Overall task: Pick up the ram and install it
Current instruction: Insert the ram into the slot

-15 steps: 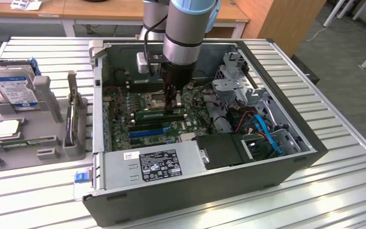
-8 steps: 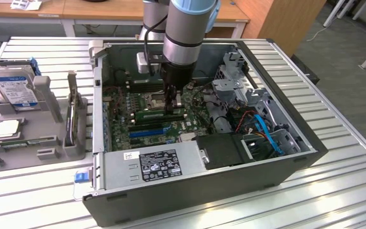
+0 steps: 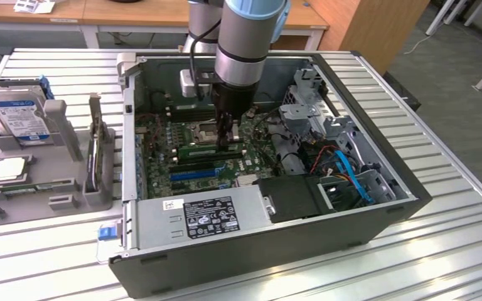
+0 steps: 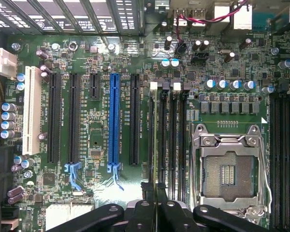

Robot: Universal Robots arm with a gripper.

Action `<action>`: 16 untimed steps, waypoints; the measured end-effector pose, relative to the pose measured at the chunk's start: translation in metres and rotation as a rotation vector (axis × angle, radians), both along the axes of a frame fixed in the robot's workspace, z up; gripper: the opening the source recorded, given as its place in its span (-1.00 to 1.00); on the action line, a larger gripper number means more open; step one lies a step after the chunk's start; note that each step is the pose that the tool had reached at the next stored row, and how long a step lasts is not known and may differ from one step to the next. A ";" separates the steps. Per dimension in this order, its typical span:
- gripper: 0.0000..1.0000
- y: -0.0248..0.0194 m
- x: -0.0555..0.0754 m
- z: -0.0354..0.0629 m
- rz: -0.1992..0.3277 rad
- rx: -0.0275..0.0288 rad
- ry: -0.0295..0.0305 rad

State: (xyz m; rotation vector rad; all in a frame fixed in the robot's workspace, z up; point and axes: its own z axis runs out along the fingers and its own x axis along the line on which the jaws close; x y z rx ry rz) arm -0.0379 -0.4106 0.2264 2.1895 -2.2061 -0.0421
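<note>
Slatted metal counter [image 3: 442, 207] carries an open computer case [image 3: 375, 216], with wooden desks behind it.

Inside, the ram [image 3: 203, 151] stands on its long edge at the black memory slots [image 4: 173, 140] just beside the empty CPU socket [image 4: 229, 169]. Its long axis follows those slots, running from the exterior view's left to the exterior view's right and rising slightly. The thin green board is upright, contact edge down. From the wrist view I see it edge-on, in line with the slot nearest the black expansion slot [image 4: 134, 121].

My hand [image 3: 224, 138] is drawn in narrow over the middle of the stick, fingertips at its top edge, so I judge it is pinching the ram. I read this as the install step, with the pick-up done. I cannot tell how deep the board sits in its slot.

As I judge it, seating calls for a straight, even push with the stick kept square to the slot, until the white end latch [image 4: 153, 86] closes.

Further out, the power supply [image 3: 195, 216] fills the near corner of the case. On the exterior view's left, a grey fixture [image 3: 61, 125] holds the hard drive [image 3: 19, 119] and a square CPU chip [image 3: 10, 168], well apart from the work.
</note>
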 end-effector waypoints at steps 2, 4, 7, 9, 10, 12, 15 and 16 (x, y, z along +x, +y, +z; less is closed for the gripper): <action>-0.76 -0.0001 0.000 0.0001 0.000 -0.0001 0.0001; -0.76 -0.0001 0.000 0.0000 0.000 -0.0001 0.0001; -0.76 -0.0002 0.000 -0.0005 0.000 0.0001 0.0000; -0.76 -0.0002 0.000 -0.0005 0.000 -0.0002 0.0001; -0.76 -0.0002 0.000 -0.0005 0.000 -0.0002 0.0001; -0.76 -0.0001 0.000 -0.0006 0.000 -0.0002 0.0001; -0.76 -0.0002 0.000 -0.0007 0.000 -0.0001 0.0001; -0.76 -0.0003 0.000 -0.0008 0.000 0.0001 0.0000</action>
